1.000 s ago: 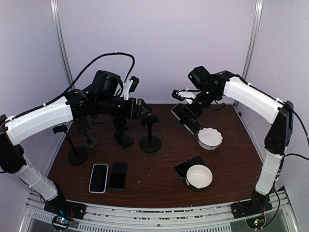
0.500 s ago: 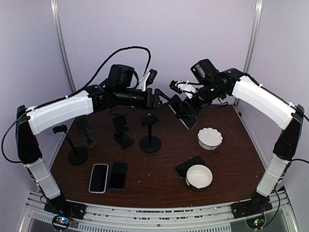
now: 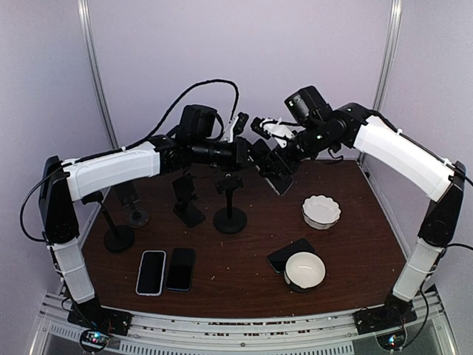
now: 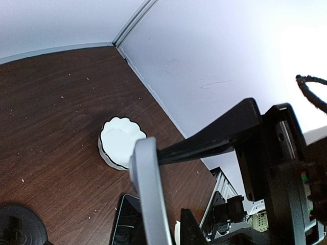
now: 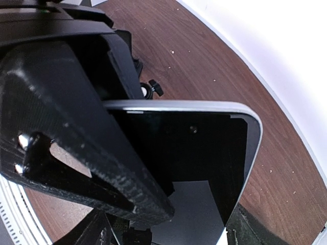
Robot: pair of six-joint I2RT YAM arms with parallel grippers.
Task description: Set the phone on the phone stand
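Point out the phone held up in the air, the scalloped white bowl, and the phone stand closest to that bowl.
phone (image 3: 278, 179): top external view, lower end of its dark face.
scalloped white bowl (image 3: 322, 222): top external view, its near outer wall.
phone stand (image 3: 230, 221): top external view, its round base.

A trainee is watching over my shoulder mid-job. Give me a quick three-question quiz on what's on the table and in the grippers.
1. True or false: the right gripper holds a dark, silver-rimmed phone up above the brown wooden table.
2. How many phones lie flat on the table? A) one B) three C) five
3. Which white bowl has a black phone lying right beside it: the scalloped bowl or the smooth round bowl?
Key: 1 true; 2 B; 3 the smooth round bowl.
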